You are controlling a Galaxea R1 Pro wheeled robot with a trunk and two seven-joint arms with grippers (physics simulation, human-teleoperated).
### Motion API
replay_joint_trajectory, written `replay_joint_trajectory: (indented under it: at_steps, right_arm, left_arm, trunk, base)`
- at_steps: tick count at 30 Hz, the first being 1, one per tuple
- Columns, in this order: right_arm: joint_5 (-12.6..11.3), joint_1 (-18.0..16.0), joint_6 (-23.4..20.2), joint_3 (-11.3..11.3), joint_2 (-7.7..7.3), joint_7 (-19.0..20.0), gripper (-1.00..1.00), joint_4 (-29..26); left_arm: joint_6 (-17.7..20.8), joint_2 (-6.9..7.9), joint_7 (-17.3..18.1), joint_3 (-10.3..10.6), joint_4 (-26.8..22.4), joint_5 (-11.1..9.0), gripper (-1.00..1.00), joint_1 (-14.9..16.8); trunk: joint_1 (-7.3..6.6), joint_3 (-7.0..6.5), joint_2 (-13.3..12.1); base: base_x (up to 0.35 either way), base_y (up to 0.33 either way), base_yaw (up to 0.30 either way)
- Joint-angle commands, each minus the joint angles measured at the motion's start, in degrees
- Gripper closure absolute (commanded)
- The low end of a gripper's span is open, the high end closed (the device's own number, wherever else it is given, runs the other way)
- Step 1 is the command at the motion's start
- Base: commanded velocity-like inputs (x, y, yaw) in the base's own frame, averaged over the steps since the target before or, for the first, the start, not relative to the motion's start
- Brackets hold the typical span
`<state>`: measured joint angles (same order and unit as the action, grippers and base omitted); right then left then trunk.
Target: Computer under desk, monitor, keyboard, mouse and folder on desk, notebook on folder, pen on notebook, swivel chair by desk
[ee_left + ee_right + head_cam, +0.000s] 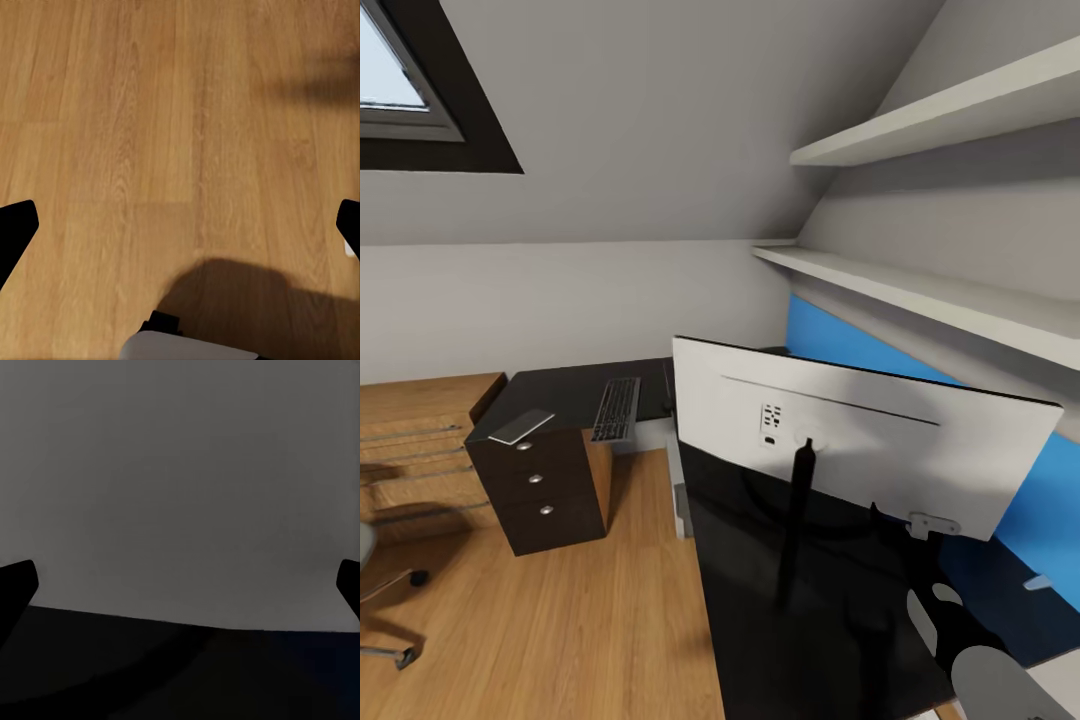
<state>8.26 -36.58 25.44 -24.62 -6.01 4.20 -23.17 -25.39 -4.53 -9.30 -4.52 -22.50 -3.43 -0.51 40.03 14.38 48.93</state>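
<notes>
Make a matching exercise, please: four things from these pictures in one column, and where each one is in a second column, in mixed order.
Things:
1. monitor
2. keyboard
3. swivel chair
4. left gripper

Places:
A. on the wooden floor, apart from the desk
B. flat on the far wing of the desk
C. open above bare floor
D. upright on the near wing, white back to the camera

Pairs: 1-D, 2-B, 3-A, 4-C

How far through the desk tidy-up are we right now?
Looks done: the monitor stands on the desk, and the keyboard lies on the far wing, well apart from the monitor rather than beside it. In hand: nothing; the left gripper hangs open over bare floor, the right gripper is open too. Left: folder, notebook, pen and mouse; the swivel chair sits away from the desk.
</notes>
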Motion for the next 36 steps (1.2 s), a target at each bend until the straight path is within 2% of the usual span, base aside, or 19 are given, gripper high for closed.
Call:
replay_joint_trajectory:
  at_steps: [1, 36]
  right_arm:
    - [0.4, -0.1, 0.2, -0.4, 0.04, 0.5, -1.0, 0.1]
    - [0.4, -0.1, 0.3, -0.4, 0.04, 0.5, -1.0, 0.1]
  left_arm:
    - [-0.1, -0.04, 0.2, -0.1, -0.1, -0.3, -1.0, 0.0]
    - [-0.1, -0.04, 0.1, -0.1, -0.1, -0.3, -1.0, 0.0]
  trunk:
    - [0.02, 0.06, 0.0]
    - [0.02, 0.06, 0.0]
  base:
    - [0.126, 0.0, 0.0]
    - [0.066, 0.0, 0.0]
